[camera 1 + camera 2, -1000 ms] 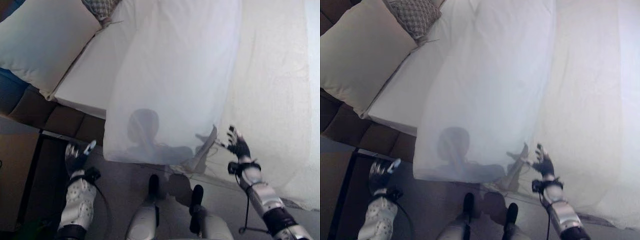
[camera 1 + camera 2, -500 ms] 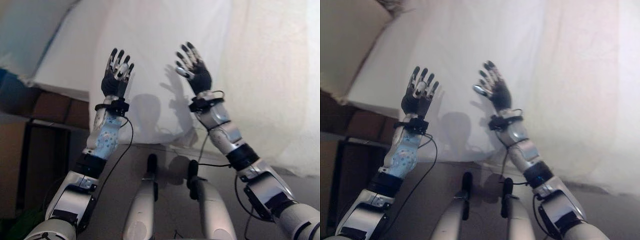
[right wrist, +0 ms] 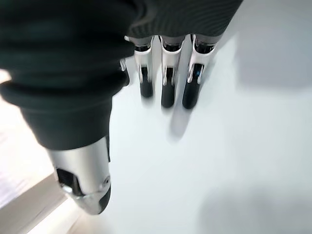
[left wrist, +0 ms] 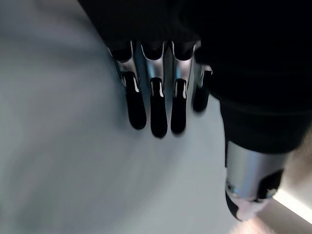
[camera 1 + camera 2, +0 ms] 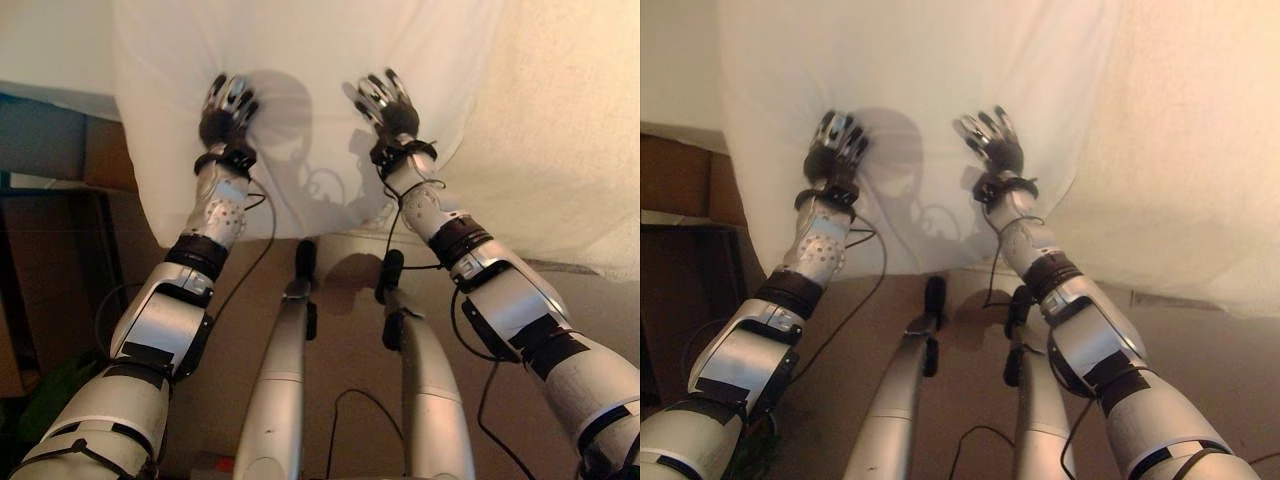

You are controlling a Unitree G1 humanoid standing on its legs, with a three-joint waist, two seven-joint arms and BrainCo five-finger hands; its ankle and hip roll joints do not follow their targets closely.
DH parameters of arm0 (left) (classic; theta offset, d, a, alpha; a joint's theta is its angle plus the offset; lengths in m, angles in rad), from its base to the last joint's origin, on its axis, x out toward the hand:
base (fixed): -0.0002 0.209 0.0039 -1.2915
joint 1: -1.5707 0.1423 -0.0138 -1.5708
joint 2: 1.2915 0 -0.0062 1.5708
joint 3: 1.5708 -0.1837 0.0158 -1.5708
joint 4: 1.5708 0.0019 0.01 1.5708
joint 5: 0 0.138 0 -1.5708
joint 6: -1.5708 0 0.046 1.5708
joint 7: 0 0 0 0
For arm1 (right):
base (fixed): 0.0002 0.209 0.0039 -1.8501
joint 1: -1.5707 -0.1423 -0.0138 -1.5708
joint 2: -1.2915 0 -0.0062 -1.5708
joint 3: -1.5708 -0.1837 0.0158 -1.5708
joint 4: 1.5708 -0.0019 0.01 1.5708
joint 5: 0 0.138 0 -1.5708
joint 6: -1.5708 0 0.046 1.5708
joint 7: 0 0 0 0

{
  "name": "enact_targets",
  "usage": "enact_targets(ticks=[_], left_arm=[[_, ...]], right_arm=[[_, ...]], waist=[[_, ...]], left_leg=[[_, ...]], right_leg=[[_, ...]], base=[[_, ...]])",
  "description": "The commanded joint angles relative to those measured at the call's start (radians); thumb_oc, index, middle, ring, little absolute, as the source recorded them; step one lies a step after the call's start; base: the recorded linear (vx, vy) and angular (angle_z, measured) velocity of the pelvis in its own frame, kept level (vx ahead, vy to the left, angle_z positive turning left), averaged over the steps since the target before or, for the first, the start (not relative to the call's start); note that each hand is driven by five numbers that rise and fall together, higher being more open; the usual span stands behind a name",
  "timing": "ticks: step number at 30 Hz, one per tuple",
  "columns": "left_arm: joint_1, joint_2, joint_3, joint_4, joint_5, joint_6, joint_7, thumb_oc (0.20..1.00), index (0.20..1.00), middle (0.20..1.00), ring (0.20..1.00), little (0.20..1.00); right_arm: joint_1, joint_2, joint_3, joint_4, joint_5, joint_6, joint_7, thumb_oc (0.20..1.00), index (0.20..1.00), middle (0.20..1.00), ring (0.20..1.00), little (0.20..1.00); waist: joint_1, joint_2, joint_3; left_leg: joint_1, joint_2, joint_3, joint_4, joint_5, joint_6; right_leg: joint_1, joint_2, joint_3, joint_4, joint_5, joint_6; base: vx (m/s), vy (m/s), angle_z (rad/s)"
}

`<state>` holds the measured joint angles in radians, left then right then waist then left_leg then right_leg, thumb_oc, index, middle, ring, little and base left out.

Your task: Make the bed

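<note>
A white sheet point(image 5: 300, 60) hangs over the near edge of the bed, down towards the floor. Both arms reach forward to it. My left hand point(image 5: 228, 104) is open, its fingertips point(image 4: 152, 113) straight and moving just above the sheet point(image 4: 58, 146). My right hand point(image 5: 990, 140) is open too, a little to the right at the same height, with spread fingers point(image 3: 166, 86) just above the sheet point(image 3: 234, 146). Neither hand holds any cloth. A cream textured blanket point(image 5: 560, 120) covers the bed to the right of the sheet.
The dark brown bed base point(image 5: 50, 150) shows at the left beside the hanging sheet, with a dark frame point(image 5: 105, 250) below it. Brown floor point(image 5: 350, 350) lies between me and the bed.
The view has tilted down and closer to the bed edge. Both hands, raised in front of the sheet half a second ago, have reached forward and now move close above it.
</note>
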<state>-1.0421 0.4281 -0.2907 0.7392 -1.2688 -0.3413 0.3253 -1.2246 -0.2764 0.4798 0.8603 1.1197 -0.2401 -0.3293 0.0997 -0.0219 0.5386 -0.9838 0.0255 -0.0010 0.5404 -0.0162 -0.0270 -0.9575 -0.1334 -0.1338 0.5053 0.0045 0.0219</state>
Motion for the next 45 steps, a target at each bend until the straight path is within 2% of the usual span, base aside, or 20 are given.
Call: enact_targets(ticks=[1,6,8,10,11,12,14,17,18,21,22,29,37,38,39,41,43,45], left_arm=[[0.087,-0.028,0.121,-0.05,0.045,-0.045,0.152,1.0,1.0,1.0,1.0,1.0],[0.172,-0.011,0.165,-0.004,0.071,-0.014,0.166,1.0,1.0,1.0,1.0,1.0],[0.229,-0.008,0.189,-0.021,0.078,-0.019,0.174,1.0,1.0,1.0,1.0,1.0],[0.286,0.019,0.212,-0.016,0.125,0.002,0.187,1.0,1.0,1.0,1.0,1.0],[0.322,0.017,0.215,-0.031,0.112,-0.006,0.178,1.0,1.0,1.0,1.0,1.0],[0.327,0.019,0.193,-0.036,0.112,0.015,0.168,1.0,1.0,1.0,1.0,1.0],[0.36,0.053,0.194,-0.09,0.212,0.031,0.164,1.0,1.0,1.0,1.0,1.0],[0.445,0.018,0.243,-0.141,0.201,0.013,0.193,1.0,1.0,1.0,1.0,1.0],[0.474,0.03,0.247,-0.175,0.207,0.02,0.176,1.0,1.0,1.0,1.0,1.0],[0.546,0.017,0.299,-0.16,0.211,0.022,0.186,1.0,1.0,1.0,1.0,1.0],[0.648,-0.032,0.35,-0.212,0.205,-0.003,0.204,1.0,1.0,1.0,1.0,1.0],[0.806,-0.077,0.453,-0.128,0.22,0.014,0.211,1.0,1.0,1.0,1.0,1.0],[0.907,-0.119,0.496,-0.045,0.288,0.04,0.138,1.0,1.0,1.0,1.0,1.0],[0.918,-0.119,0.495,-0.036,0.309,0.045,0.117,1.0,1.0,1.0,1.0,1.0],[0.923,-0.115,0.494,-0.028,0.327,0.051,0.095,1.0,1.0,1.0,1.0,1.0],[0.935,-0.111,0.468,0.001,0.368,0.073,0.034,1.0,1.0,1.0,1.0,1.0],[0.957,-0.084,0.406,-0.011,0.524,0.082,-0.023,1.0,1.0,1.0,1.0,1.0],[0.973,-0.069,0.394,-0.001,0.614,0.081,-0.062,1.0,1.0,1.0,1.0,1.0]], right_arm=[[0.064,-0.003,-0.016,-0.046,-0.098,0.06,-0.105,1.0,1.0,1.0,1.0,1.0],[0.094,-0.017,-0.05,0.015,-0.143,0.091,-0.137,1.0,1.0,1.0,1.0,1.0],[0.131,-0.023,-0.066,0.02,-0.17,0.107,-0.139,1.0,1.0,1.0,1.0,1.0],[0.173,-0.046,-0.086,0.031,-0.205,0.123,-0.137,1.0,1.0,1.0,1.0,1.0],[0.204,-0.044,-0.095,0.03,-0.232,0.14,-0.132,1.0,1.0,1.0,1.0,1.0],[0.227,-0.053,-0.114,0.046,-0.22,0.141,-0.118,1.0,1.0,1.0,1.0,1.0],[0.279,-0.082,-0.138,0.068,-0.239,0.142,-0.113,1.0,1.0,1.0,1.0,1.0],[0.366,-0.085,-0.219,0.085,-0.226,0.152,-0.121,1.0,1.0,1.0,1.0,1.0],[0.4,-0.093,-0.245,0.099,-0.227,0.151,-0.12,1.0,1.0,1.0,1.0,1.0],[0.454,-0.088,-0.3,0.104,-0.205,0.139,-0.125,1.0,1.0,1.0,1.0,1.0],[0.533,-0.085,-0.378,0.108,-0.199,0.127,-0.141,1.0,1.0,1.0,1.0,1.0],[0.686,-0.101,-0.501,0.124,-0.231,0.1,-0.189,1.0,1.0,1.0,1.0,1.0],[0.838,-0.146,-0.577,0.093,-0.35,0.072,-0.189,1.0,1.0,1.0,1.0,1.0],[0.857,-0.164,-0.578,0.098,-0.386,0.077,-0.182,1.0,1.0,1.0,1.0,1.0],[0.867,-0.172,-0.57,0.079,-0.417,0.071,-0.173,1.0,1.0,1.0,1.0,1.0],[0.896,-0.203,-0.567,0.083,-0.482,0.081,-0.139,1.0,1.0,1.0,1.0,1.0],[0.956,-0.247,-0.527,0.039,-0.636,0.087,-0.106,1.0,1.0,1.0,1.0,1.0],[0.987,-0.265,-0.506,0.035,-0.698,0.081,-0.062,1.0,1.0,1.0,1.0,1.0]], waist=[[0.016,0.043,-0.019],[0.013,0.06,-0.019],[0.013,0.066,-0.019],[0.015,0.074,-0.019],[0.013,0.078,-0.019],[0.009,0.082,-0.019],[0.004,0.087,-0.019],[-0.001,0.097,-0.019],[-0.004,0.101,-0.019],[-0.003,0.109,-0.019],[-0.006,0.117,-0.019],[-0.017,0.126,-0.019],[-0.042,0.13,-0.019],[-0.044,0.134,-0.019],[-0.046,0.136,-0.019],[-0.054,0.142,-0.019],[-0.072,0.141,-0.019],[-0.075,0.133,-0.019]], left_leg=[[-0.085,-0.065,0.049,0.097,-0.124,-0.003],[-0.141,-0.071,0.047,0.128,-0.133,0.002],[-0.15,-0.074,0.049,0.126,-0.131,0.003],[-0.149,-0.076,0.05,0.112,-0.127,0.004],[-0.145,-0.077,0.05,0.102,-0.123,0.004],[-0.141,-0.079,0.05,0.092,-0.116,0.004],[-0.136,-0.079,0.048,0.072,-0.108,0.004],[-0.108,-0.081,0.049,0.017,-0.09,-0.001],[-0.095,-0.083,0.046,0.0,-0.082,-0.002],[-0.064,-0.084,0.043,-0.027,-0.071,-0.003],[-0.029,-0.087,0.042,-0.062,-0.058,-0.004],[0.091,-0.084,0.038,-0.149,-0.019,-0.012],[0.305,-0.082,0.002,-0.261,0.04,-0.033],[0.345,-0.083,-0.005,-0.284,0.049,-0.037],[0.351,-0.077,-0.004,-0.296,0.081,-0.033],[0.43,-0.074,-0.015,-0.33,0.1,-0.039],[0.5,-0.059,-0.007,-0.341,0.123,-0.064],[0.553,-0.058,-0.016,-0.327,0.122,-0.074]], right_leg=[[-0.039,-0.047,-0.029,0.114,-0.102,0.073],[-0.1,-0.052,-0.026,0.15,-0.123,0.062],[-0.111,-0.054,-0.028,0.151,-0.128,0.06],[-0.117,-0.054,-0.027,0.147,-0.13,0.058],[-0.115,-0.053,-0.026,0.14,-0.129,0.058],[-0.113,-0.052,-0.025,0.132,-0.125,0.058],[-0.109,-0.048,-0.025,0.116,-0.122,0.057],[-0.088,-0.042,-0.028,0.078,-0.114,0.057],[-0.076,-0.039,-0.026,0.063,-0.11,0.057],[-0.048,-0.031,-0.024,0.04,-0.105,0.056],[-0.018,-0.023,-0.022,0.018,-0.1,0.055],[0.094,-0.012,-0.031,-0.032,-0.094,0.054],[0.294,0.01,-0.04,-0.077,-0.117,0.04],[0.332,0.011,-0.046,-0.087,-0.122,0.038],[0.336,0.015,-0.057,-0.092,-0.102,0.029],[0.411,0.024,-0.056,-0.11,-0.105,0.024],[0.508,0.021,-0.072,-0.148,-0.103,0.021],[0.573,0.025,-0.073,-0.18,-0.095,0.021]], base=[[0.04,-0.002,0.17],[0.03,-0.013,0.06],[0.02,-0.025,-0.08],[0.01,-0.011,-0.06],[0.0,0.0,0.0],[-0.01,-0.016,0.06],[-0.01,-0.023,0.1],[-0.02,-0.03,0.08],[0.0,0.0,0.0],[-0.03,-0.029,-0.05],[-0.03,-0.031,-0.05],[-0.04,-0.036,-0.02],[-0.04,-0.085,0.03],[-0.09,-0.057,0.07],[-0.11,-0.093,0.04],[-0.07,-0.099,0.1],[-0.03,-0.134,0.17],[-0.02,-0.099,0.18]])
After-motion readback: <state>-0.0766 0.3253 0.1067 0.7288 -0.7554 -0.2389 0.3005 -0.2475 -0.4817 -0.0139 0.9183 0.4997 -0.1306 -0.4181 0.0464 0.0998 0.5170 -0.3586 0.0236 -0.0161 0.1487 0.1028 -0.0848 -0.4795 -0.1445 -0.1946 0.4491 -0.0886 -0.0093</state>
